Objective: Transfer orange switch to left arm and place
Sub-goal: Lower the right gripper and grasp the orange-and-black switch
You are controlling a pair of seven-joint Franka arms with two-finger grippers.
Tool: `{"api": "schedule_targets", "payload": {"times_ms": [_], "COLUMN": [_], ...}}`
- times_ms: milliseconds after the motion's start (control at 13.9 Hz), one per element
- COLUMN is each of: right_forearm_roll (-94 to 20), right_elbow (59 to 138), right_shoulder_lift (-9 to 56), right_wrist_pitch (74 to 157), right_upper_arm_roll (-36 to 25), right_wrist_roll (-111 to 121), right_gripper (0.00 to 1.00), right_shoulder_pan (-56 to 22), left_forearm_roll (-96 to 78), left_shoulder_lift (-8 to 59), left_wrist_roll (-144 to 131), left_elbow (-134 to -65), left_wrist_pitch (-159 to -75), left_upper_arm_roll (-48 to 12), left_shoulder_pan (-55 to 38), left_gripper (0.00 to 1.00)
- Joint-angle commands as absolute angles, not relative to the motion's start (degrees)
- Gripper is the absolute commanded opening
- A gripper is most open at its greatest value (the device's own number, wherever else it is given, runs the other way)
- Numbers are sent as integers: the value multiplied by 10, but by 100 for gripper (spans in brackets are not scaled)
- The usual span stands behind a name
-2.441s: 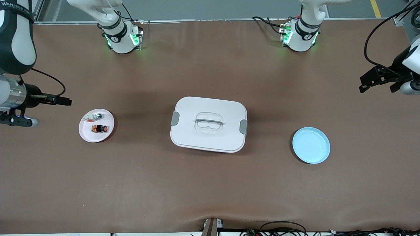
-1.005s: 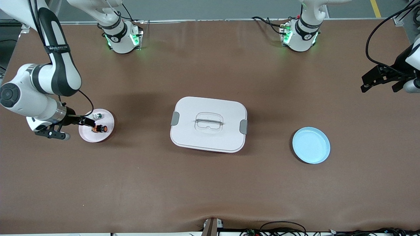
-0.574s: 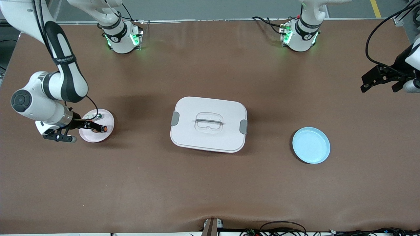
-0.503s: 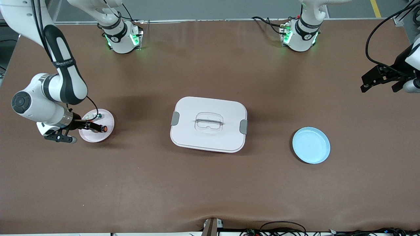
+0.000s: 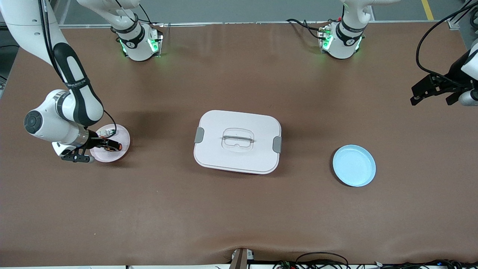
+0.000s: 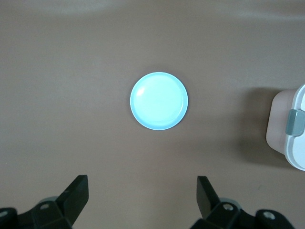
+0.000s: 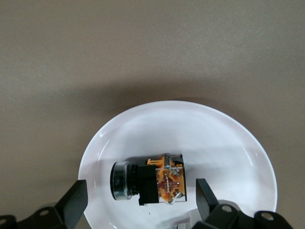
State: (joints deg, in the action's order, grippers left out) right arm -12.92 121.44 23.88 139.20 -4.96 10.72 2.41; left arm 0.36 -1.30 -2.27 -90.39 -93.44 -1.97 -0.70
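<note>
One orange switch [image 7: 152, 183] on pink plate [image 7: 228, 138], long axis crosswise between released right pincer [image 7: 138, 202] fingers; left pincer [image 6: 143, 200] released, waiting.

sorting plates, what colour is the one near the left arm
Light blue plate, clearest in the left wrist view.

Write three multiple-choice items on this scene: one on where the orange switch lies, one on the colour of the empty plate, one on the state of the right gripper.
1. Where is the orange switch?
A. on the pink plate
B. on the box
C. on the bare table

2. What colour is the empty plate?
A. pink
B. light blue
C. green

3. How is the right gripper?
A. shut on the switch
B. open over the pink plate
C. open over the box

Key: 1 A, the right wrist view shows the switch lying in the plate. 2 B, the empty plate toward the left arm's end is light blue. 3 B, its fingers stand apart on either side of the switch, with gaps.
</note>
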Motion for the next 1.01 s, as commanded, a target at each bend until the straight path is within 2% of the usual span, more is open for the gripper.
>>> {"api": "schedule_targets", "payload": {"times_ms": [0,934], "right_forearm_roll": [-146,-145], "right_elbow": [1222,1215], "right_shoulder_lift": [243,265], "right_wrist_pitch": [1397,1408], "right_upper_arm_roll": [-47,-48], "right_wrist_roll": [137,174], "right_gripper": [100,100], "right_shoulder_pan": [18,28], "left_forearm_roll": [-3,-1], "left_shoulder_lift": [-9,-9], "left_wrist_roll": [-11,-11], "left_elbow": [-890,-889], "left_wrist_pitch": [-924,-924], "left_upper_arm_roll": [-20,-20], "left_shoulder_pan": [-5,-7], "left_gripper": [100,100]}}
